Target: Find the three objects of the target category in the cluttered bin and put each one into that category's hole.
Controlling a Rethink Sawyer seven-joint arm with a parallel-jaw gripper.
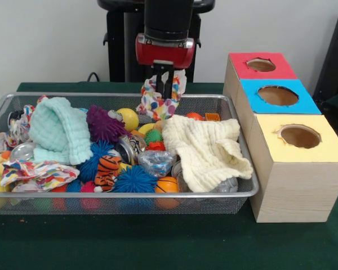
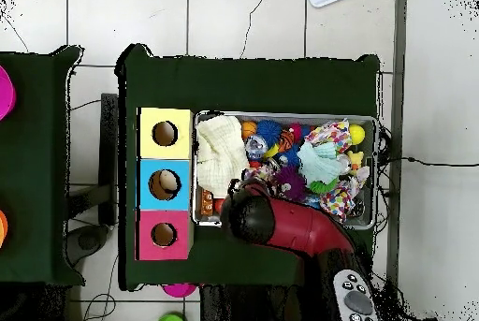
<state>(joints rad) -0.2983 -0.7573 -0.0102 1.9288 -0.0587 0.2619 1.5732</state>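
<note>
My gripper (image 1: 164,84) hangs over the far rim of the wire mesh bin (image 1: 129,194), shut on a white cloth with coloured dots (image 1: 156,103). The cloth dangles from the fingers, its lower end at rim height. To the right stand three boxes with round holes: red (image 1: 261,64), blue (image 1: 278,95) and yellow (image 1: 299,136). In the overhead view the red arm (image 2: 290,226) covers the gripper and part of the held cloth. Other cloths lie in the bin: a mint one (image 1: 59,129), a cream one (image 1: 205,149) and a patterned one (image 1: 36,173).
The bin also holds a purple spiky ball (image 1: 103,124), a yellow ball (image 1: 128,118), blue spiky balls (image 1: 134,180), an orange ball (image 1: 167,185) and a tiger toy (image 1: 108,169). From above, the boxes (image 2: 165,184) sit left of the bin (image 2: 374,149); something pale shows inside the blue hole.
</note>
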